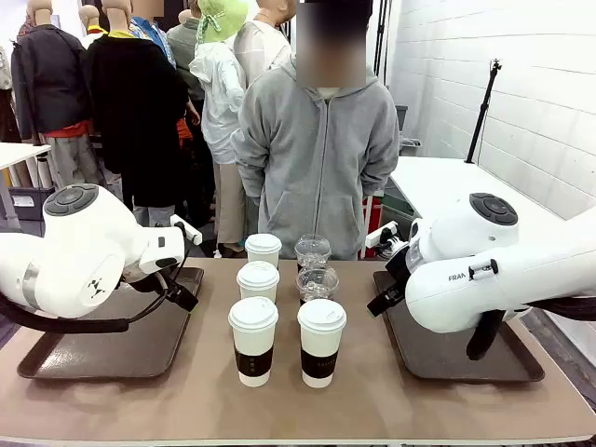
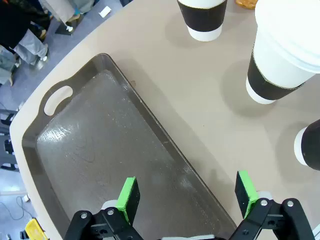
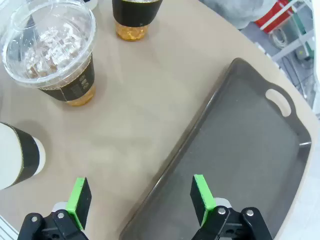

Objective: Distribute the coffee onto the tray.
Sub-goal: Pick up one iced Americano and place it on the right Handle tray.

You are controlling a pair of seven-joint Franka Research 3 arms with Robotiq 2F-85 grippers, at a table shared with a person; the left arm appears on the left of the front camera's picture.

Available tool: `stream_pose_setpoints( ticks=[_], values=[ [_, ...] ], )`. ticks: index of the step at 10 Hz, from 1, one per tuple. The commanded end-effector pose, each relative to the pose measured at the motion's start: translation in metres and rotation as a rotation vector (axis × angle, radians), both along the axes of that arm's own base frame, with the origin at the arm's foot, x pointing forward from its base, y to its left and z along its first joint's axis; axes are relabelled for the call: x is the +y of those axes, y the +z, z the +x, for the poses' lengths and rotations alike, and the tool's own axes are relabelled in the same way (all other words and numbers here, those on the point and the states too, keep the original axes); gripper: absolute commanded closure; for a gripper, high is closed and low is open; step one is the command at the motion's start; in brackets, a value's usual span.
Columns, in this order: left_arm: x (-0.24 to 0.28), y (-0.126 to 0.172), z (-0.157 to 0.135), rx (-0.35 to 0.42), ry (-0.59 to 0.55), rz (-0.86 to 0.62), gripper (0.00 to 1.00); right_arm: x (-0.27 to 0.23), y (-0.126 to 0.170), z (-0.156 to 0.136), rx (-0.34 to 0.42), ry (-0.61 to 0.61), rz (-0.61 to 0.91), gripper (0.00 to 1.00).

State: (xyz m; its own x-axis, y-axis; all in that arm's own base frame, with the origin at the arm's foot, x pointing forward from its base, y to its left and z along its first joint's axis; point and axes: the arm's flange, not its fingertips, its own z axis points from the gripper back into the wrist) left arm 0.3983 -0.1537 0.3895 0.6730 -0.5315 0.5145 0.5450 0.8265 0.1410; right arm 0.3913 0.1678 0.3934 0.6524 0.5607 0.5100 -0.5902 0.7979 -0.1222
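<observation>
Hovering spread wide and empty, the left gripper (image 2: pixel 187 191) and right gripper (image 3: pixel 140 194) overlook glossy brown rectangular trays (image 2: pixel 90 150) — beside smooth white paper cups (image 1: pixel 253 340) and clear domed plastic cups (image 3: pixel 50 45).

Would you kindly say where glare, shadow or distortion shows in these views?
Front view: faint shadows under the white cups. Left wrist view: pale sheen on the left tray; wide-angle lean in the near cup. Right wrist view: highlights on the dome lid.

The table (image 1: pixel 186 400) carries six coffee cups (image 1: pixel 253 340) between two trays (image 1: pixel 112 354)
</observation>
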Motion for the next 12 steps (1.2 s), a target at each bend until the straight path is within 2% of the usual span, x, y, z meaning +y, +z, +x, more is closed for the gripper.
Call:
stream_pose_setpoints(
  ticks=[1, 11, 12],
  values=[
    [0.0005, 0.0019, -0.0002, -0.005, -0.003, 0.003, 0.0, -0.0009, 0.0009, 0.0004, -0.002, -0.001, 0.003, 0.0],
    [0.0, 0.0, 0.0, 0.0, 0.0, 0.0, 0.0, 0.0, 0.0, 0.0, 0.0, 0.0, 0.0, 0.0],
    [-0.0023, 0.007, 0.0017, -0.004, -0.005, 0.021, 0.0, -0.0031, 0.0063, 0.0007, -0.016, -0.007, 0.009, 0.0]
  ],
)
